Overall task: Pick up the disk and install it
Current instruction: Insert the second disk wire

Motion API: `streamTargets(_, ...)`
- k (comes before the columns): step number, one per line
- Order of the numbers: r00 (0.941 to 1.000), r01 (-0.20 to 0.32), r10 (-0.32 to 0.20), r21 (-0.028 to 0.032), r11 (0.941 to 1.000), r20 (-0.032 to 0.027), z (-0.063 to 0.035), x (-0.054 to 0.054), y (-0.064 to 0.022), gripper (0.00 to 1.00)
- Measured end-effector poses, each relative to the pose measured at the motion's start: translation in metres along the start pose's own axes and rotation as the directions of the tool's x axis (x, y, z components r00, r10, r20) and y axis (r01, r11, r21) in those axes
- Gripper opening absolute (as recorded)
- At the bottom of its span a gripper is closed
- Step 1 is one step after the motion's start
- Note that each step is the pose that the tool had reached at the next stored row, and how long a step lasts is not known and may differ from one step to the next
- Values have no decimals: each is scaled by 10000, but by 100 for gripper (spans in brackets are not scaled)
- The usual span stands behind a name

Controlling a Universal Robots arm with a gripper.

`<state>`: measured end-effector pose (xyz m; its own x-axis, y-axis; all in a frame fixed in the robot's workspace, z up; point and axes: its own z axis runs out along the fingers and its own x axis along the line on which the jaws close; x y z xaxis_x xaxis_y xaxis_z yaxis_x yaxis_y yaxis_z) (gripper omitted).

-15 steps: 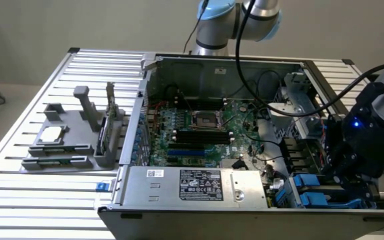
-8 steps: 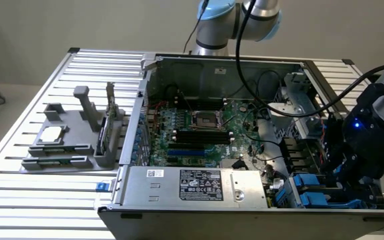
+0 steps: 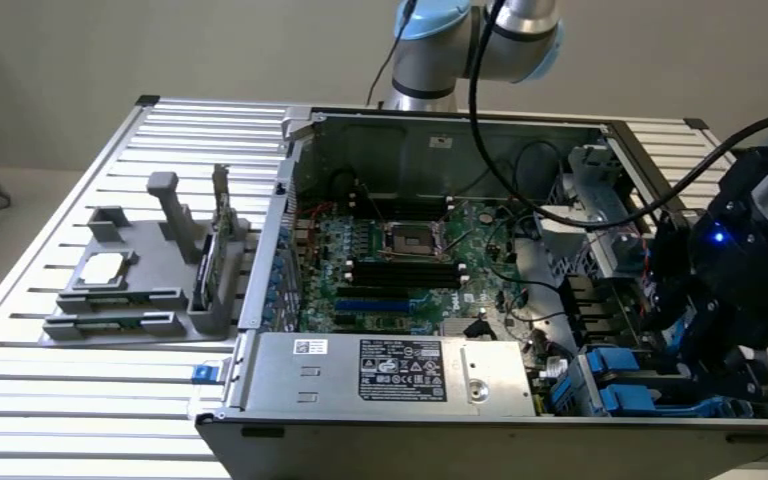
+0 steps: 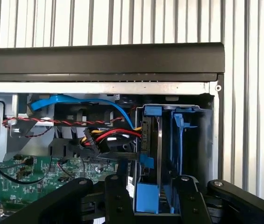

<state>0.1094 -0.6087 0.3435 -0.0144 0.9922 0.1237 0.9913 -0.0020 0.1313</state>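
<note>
Claw (image 3: 744, 375) low over blue-railed disk (image 3: 624, 375) in PC case (image 3: 491, 440).

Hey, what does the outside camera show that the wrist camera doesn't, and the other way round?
The exterior view alone shows the grey power supply box, the processor socket and the parts holder beside the case. The wrist view alone shows the red and yellow cables up close. Both show the hand over the blue-railed disk in its bay.

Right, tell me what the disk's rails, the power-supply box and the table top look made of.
The disk's rails: bright blue, smooth and moulded, likely plastic. The power-supply box: dull grey sheet metal by its look, with folded edges and a printed label. The table top: pale ribbed slats with a soft sheen, probably aluminium, though the look leaves that open.
</note>
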Motion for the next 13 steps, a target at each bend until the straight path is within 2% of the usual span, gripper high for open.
streamTargets(7, 10000, -1, 1, 0, 10000, -3, -94, -15, -187, 43)
streamTargets(13, 10000, 0, 0, 0, 10000, -2, -271, 6, -234, 43)
